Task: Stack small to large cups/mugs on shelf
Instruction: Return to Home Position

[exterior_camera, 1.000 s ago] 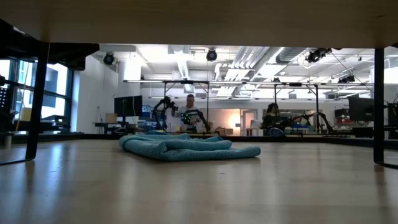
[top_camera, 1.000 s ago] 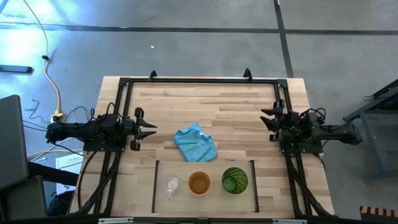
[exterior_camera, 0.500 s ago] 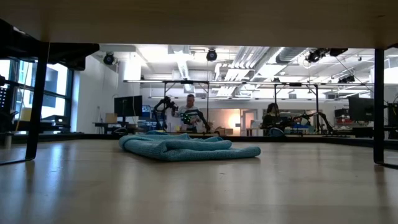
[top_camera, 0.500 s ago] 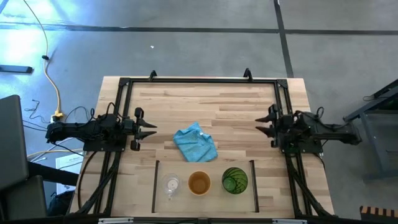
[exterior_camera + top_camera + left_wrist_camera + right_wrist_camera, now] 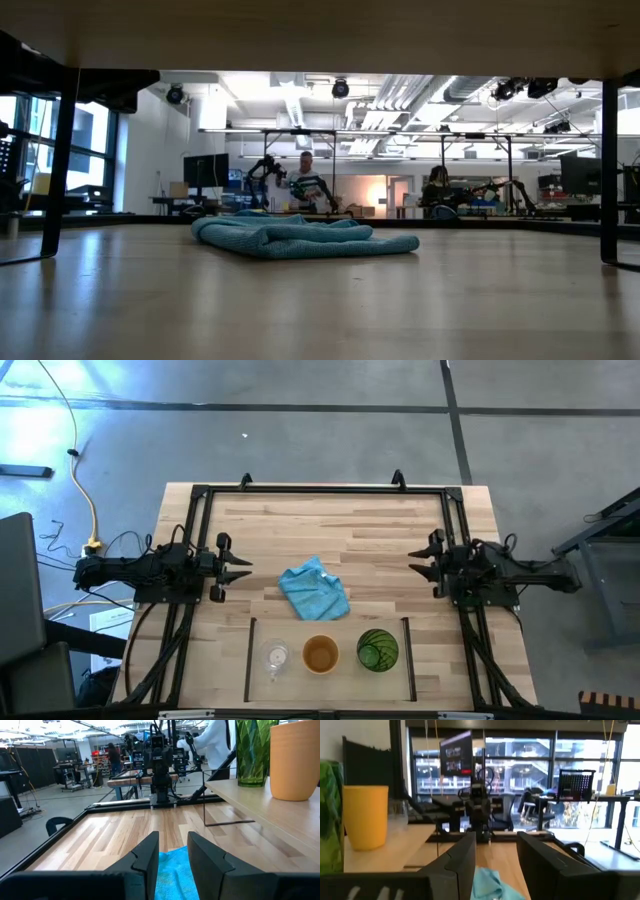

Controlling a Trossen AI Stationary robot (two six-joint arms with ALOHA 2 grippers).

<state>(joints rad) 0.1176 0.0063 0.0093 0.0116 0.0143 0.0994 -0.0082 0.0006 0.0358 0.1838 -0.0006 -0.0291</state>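
Three cups stand upright in a row inside the shelf outline (image 5: 408,660) near the table's near edge: a small clear glass (image 5: 275,656), an orange cup (image 5: 320,655) and a green tumbler (image 5: 377,650). My left gripper (image 5: 238,568) is open at the table's left side, pointing right, far from the cups. My right gripper (image 5: 418,565) is open at the right side, pointing left. The left wrist view shows the tumbler (image 5: 255,750) and orange cup (image 5: 295,760). The right wrist view shows the orange cup (image 5: 366,817) and the tumbler (image 5: 327,815).
A crumpled light-blue cloth (image 5: 313,590) lies in the middle of the table between the two grippers, also seen low (image 5: 300,238). A black metal frame (image 5: 320,490) runs along the far and side edges. People sit in the room beyond the table.
My right gripper has crept a short way toward the table's left, toward the cloth. The cups and the cloth have stayed where they were.
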